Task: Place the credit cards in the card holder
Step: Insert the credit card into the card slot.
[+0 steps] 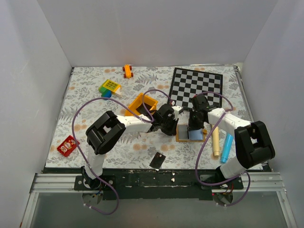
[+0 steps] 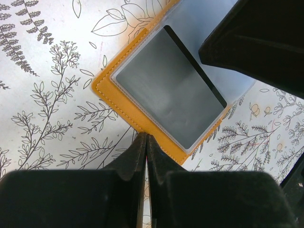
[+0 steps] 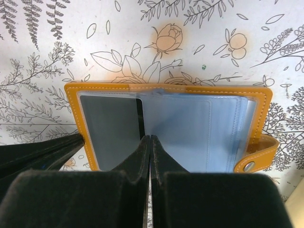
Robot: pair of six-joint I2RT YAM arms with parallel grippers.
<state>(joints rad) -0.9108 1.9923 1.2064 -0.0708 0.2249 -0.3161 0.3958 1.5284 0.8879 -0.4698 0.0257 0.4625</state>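
The card holder (image 1: 183,138) lies open on the floral table, tan outside and pale blue inside (image 3: 199,128), its snap stud (image 3: 247,166) on the right tab. One black credit card (image 3: 111,130) sits in its left clear sleeve (image 2: 168,90), with a thin black edge showing. A second credit card (image 1: 157,160) lies loose near the table's front edge. My left gripper (image 2: 146,137) is shut and empty, its tips at the holder's tan edge. My right gripper (image 3: 150,138) is also shut and empty, its tips over the sleeves beside the card's edge.
A yellow bin (image 1: 142,104) stands just behind the left gripper, and a chequered board (image 1: 196,85) lies behind the right arm. A cream stick (image 1: 215,141) and a blue one (image 1: 226,148) lie right of the holder. A red toy (image 1: 67,146), an orange car (image 1: 127,71) and a yellow-green block (image 1: 109,87) are on the left.
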